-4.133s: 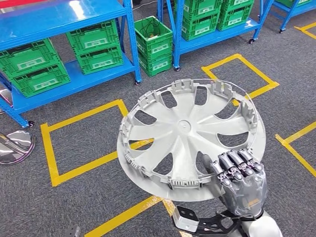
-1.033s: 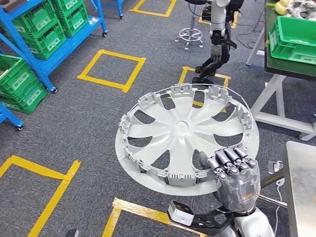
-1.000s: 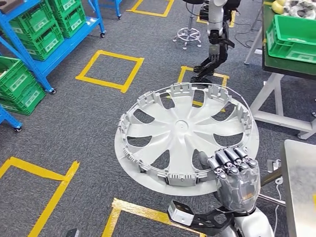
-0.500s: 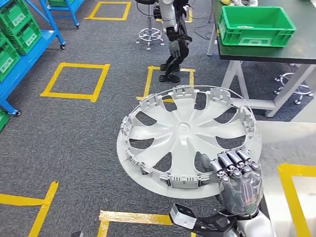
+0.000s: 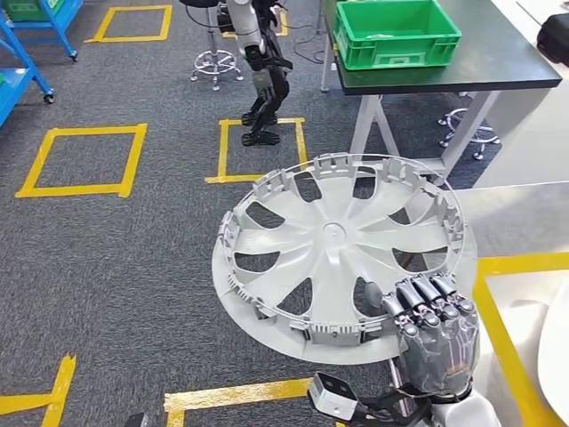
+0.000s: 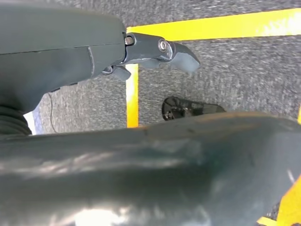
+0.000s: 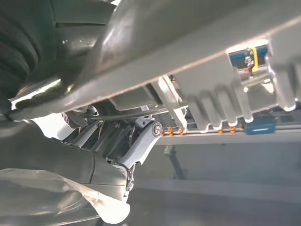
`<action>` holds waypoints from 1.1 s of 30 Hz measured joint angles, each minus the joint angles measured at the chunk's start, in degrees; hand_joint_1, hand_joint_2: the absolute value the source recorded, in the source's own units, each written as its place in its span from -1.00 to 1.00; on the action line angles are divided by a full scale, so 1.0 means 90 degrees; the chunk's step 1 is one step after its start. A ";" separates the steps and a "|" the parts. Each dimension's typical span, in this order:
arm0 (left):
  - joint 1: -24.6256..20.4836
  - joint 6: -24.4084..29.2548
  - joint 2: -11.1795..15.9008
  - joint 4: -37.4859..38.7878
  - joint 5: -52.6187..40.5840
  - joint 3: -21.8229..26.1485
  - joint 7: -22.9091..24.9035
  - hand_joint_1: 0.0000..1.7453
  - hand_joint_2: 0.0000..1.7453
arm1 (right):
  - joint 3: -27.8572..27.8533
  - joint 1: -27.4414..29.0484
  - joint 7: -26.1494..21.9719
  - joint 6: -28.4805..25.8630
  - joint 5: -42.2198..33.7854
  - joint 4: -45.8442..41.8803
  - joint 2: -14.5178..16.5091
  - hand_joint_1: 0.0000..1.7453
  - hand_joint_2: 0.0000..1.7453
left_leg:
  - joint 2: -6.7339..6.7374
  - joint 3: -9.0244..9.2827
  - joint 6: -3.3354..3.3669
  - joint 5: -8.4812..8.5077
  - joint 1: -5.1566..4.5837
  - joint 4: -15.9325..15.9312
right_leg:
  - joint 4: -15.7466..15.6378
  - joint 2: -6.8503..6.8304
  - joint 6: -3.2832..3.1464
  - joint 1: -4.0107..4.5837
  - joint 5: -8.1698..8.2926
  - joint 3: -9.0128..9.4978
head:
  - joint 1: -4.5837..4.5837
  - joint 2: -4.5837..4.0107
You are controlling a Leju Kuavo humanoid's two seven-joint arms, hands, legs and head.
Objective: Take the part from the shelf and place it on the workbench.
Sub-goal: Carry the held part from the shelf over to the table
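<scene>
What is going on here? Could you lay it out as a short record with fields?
Carried part: grey wheel cover, held roughly flat, ribbed inner side up
Holding hand: right hand, fingers curled over the cover's near rim
Left hand: seen in the left wrist view, holding nothing, hanging over grey carpet with yellow tape
Surface ahead: pale surface with yellow tape at right, possibly the workbench
Also nearby: dark table bearing a green crate; another robot standing beside a stool
Task status: cover not yet set down
</scene>
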 joint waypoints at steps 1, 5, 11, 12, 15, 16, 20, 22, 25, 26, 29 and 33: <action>-0.0004 -0.0001 0.0007 -0.0001 0.0001 0.0004 0.0000 -1.00 -1.00 | 0.0002 -0.0026 -0.0012 0.0000 0.0000 0.0001 0.0001 1.00 1.00 | 0.0052 0.0016 -0.0034 -0.0019 -0.0017 0.0007 | -0.0267 -0.0095 -0.0031 0.0022 0.0047 0.0157 | -0.0005 0.0000; -0.0030 -0.0017 0.0024 -0.0001 0.0006 0.0009 0.0000 -1.00 -1.00 | -0.0008 -0.0072 -0.0035 -0.0001 0.0000 0.0002 0.0002 1.00 1.00 | 0.0158 0.0061 -0.0161 -0.0094 -0.0016 0.0032 | -0.0407 0.0060 -0.0188 0.0063 0.0055 0.0229 | -0.0031 0.0000; -0.0001 -0.0026 0.0043 0.0001 0.0013 0.0043 -0.0001 -1.00 -1.00 | -0.0011 -0.0163 -0.0091 0.0002 0.0001 0.0055 0.0005 1.00 1.00 | -0.0467 -0.0795 -0.0189 -0.0877 0.0010 0.1844 | -0.0428 0.0550 -0.0338 0.0061 0.0077 0.0253 | -0.0101 0.0000; 0.0003 -0.0025 0.0046 0.0001 0.0016 0.0055 -0.0001 -1.00 -1.00 | -0.0012 -0.0171 -0.0097 0.0002 0.0001 0.0067 0.0005 1.00 1.00 | -0.0483 -0.0801 -0.0171 -0.0739 0.0008 0.1788 | -0.0425 0.0651 -0.0339 0.0067 0.0077 0.0263 | -0.0100 0.0000; -0.0001 -0.0028 0.0071 0.0002 0.0028 0.0079 -0.0001 -1.00 -1.00 | -0.0013 -0.0185 -0.0124 0.0002 0.0001 0.0087 0.0005 1.00 1.00 | -0.0804 -0.0353 -0.0092 -0.0035 0.0017 0.0619 | -0.0412 0.0923 -0.0322 0.0069 0.0077 0.0284 | -0.0095 0.0000; -0.0005 -0.0030 0.0079 0.0002 0.0030 0.0086 -0.0001 -1.00 -1.00 | -0.0014 -0.0196 -0.0140 0.0002 0.0000 0.0087 0.0008 1.00 1.00 | -0.0953 -0.0225 -0.0079 0.0070 0.0024 0.0298 | -0.0402 0.1004 -0.0301 0.0058 0.0083 0.0262 | -0.0096 0.0000; -0.0040 -0.0041 0.0089 0.0004 0.0033 0.0117 0.0001 -1.00 -1.00 | -0.0020 -0.0220 -0.0172 0.0001 0.0000 0.0089 0.0052 1.00 1.00 | -0.0937 -0.0118 -0.0010 0.0100 0.0004 0.0007 | -0.0397 0.1185 -0.0143 -0.0008 0.0126 0.0122 | -0.0101 -0.0001; -0.0065 -0.0048 0.0095 0.0004 0.0031 0.0124 0.0001 -1.00 -1.00 | -0.0023 -0.0258 -0.0170 0.0001 0.0000 0.0095 0.0059 1.00 1.00 | -0.0765 -0.0088 0.0061 0.0144 0.0021 -0.0074 | -0.0106 0.0856 -0.0089 0.0011 -0.0055 -0.0066 | -0.0074 -0.0001; -0.0071 -0.0051 0.0116 0.0004 0.0028 0.0131 0.0004 -1.00 -1.00 | -0.0026 -0.0323 -0.0169 0.0002 0.0000 0.0116 0.0061 1.00 1.00 | -0.0487 -0.0079 0.0098 0.0143 0.0010 -0.0092 | 0.1046 0.0420 -0.0023 -0.0003 -0.0564 -0.0642 | -0.0050 -0.0001; -0.0072 -0.0053 0.0118 0.0004 0.0026 0.0132 0.0005 -1.00 -1.00 | -0.0027 -0.0325 -0.0169 0.0002 0.0000 0.0125 0.0061 1.00 1.00 | -0.0391 -0.0075 0.0098 0.0134 0.0009 -0.0091 | 0.1292 0.0392 -0.0001 -0.0018 -0.0612 -0.0765 | -0.0050 -0.0001; -0.0088 -0.0061 0.0122 0.0003 0.0012 0.0134 0.0009 -1.00 -1.00 | -0.0036 -0.0323 -0.0169 0.0002 0.0000 0.0143 0.0061 1.00 1.00 | -0.0156 -0.0034 0.0048 0.0092 0.0014 -0.0089 | 0.0607 0.0222 0.0035 -0.0058 -0.0160 -0.0387 | -0.0048 0.0000; -0.0093 -0.0065 0.0139 0.0003 0.0000 0.0136 0.0011 -1.00 -1.00 | -0.0049 -0.0356 -0.0169 0.0002 0.0000 0.0149 0.0070 1.00 1.00 | 0.0082 0.0036 -0.0079 0.0016 -0.0045 -0.0060 | -0.0434 -0.0101 -0.0071 0.0031 0.0068 0.0229 | -0.0067 -0.0001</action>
